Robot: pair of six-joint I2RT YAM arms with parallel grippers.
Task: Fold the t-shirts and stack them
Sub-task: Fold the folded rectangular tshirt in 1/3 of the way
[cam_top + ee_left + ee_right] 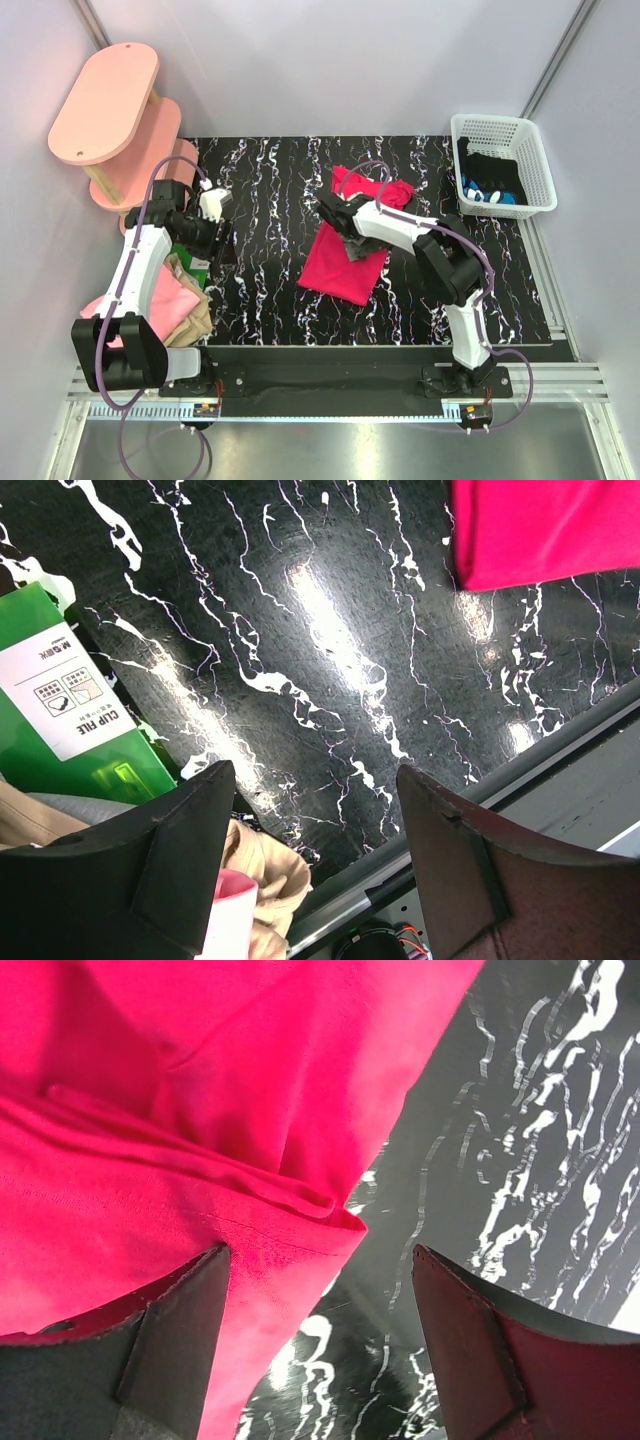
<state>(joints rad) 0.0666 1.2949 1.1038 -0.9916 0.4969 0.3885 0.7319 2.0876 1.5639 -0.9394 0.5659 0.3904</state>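
Right end effector [318,1260], jaws apart, straddles an edge of the crimson t-shirt [338,272] at the tabletop [260,290] centre; I judge the left arm [140,265] farther.

T-shirt [330,275] lies on table [260,290], basket [541,170] behind, rightward.

Seen from above: left arm [136,268] and right arm [386,222] have white shells on the links and black housings at the joints. A purple cable [148,204] loops along each arm. Shoulder housing [120,350] is black and blocky. Small board [205,408] under each base, possibly with orange connectors. Fingers [165,865] are broad matte-black wedges.
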